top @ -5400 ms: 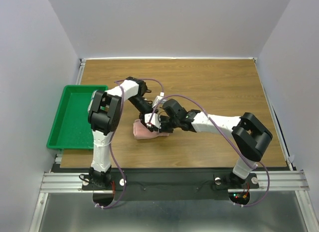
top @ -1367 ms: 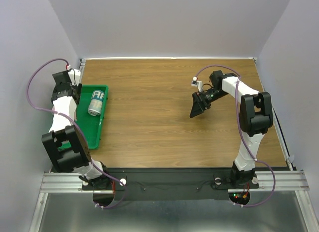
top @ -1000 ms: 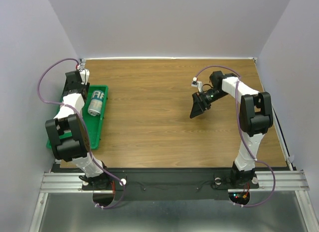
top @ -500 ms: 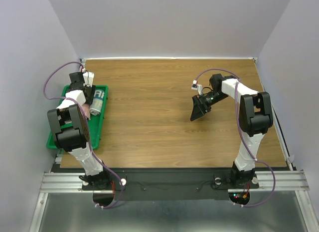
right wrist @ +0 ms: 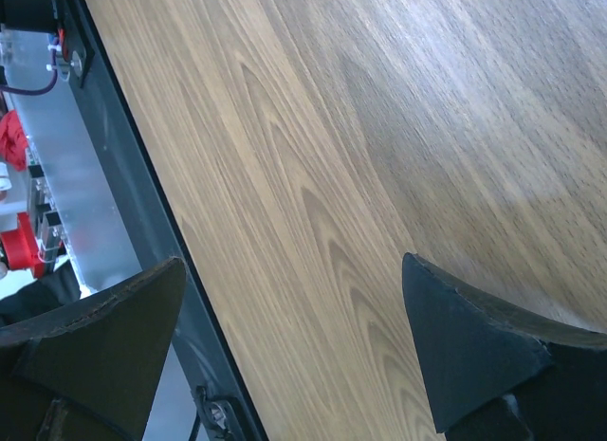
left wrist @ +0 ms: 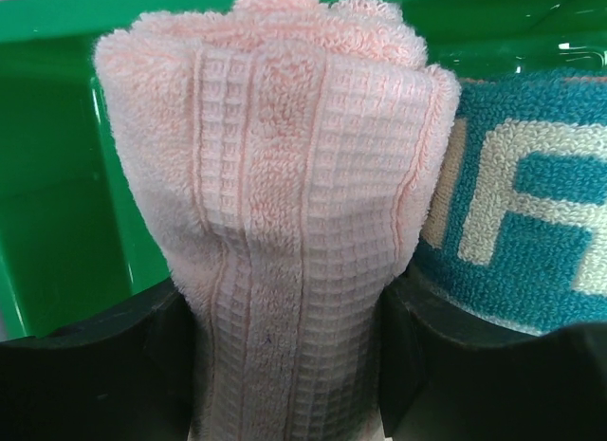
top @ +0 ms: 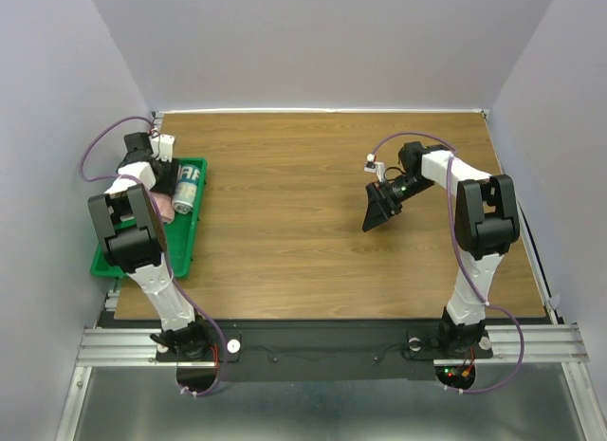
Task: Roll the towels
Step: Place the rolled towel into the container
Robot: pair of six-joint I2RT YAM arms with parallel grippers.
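A rolled salmon-pink towel [left wrist: 285, 204] stands between the black fingers [left wrist: 123, 365] of my left gripper [left wrist: 289, 365], which is shut on it. The roll is down inside the green tray [left wrist: 57, 175], pressed against a second rolled towel [left wrist: 531, 223] in teal and white. From above, the pink towel [top: 163, 205] shows only as a small patch under the left gripper [top: 157, 192], beside the teal roll [top: 185, 188]. My right gripper [top: 377, 213] hangs open over bare wood right of centre, nothing between its fingers [right wrist: 474, 356].
The green tray [top: 142, 256] sits at the table's left edge, close to the left wall. The wooden table [top: 313, 261] stretches between the arms. The right wrist view shows the table's dark metal edge rail [right wrist: 142, 194].
My left arm has swung in over the tray and brought the pink towel down beside the teal roll. The right arm has pulled back to the right and its gripper has opened.
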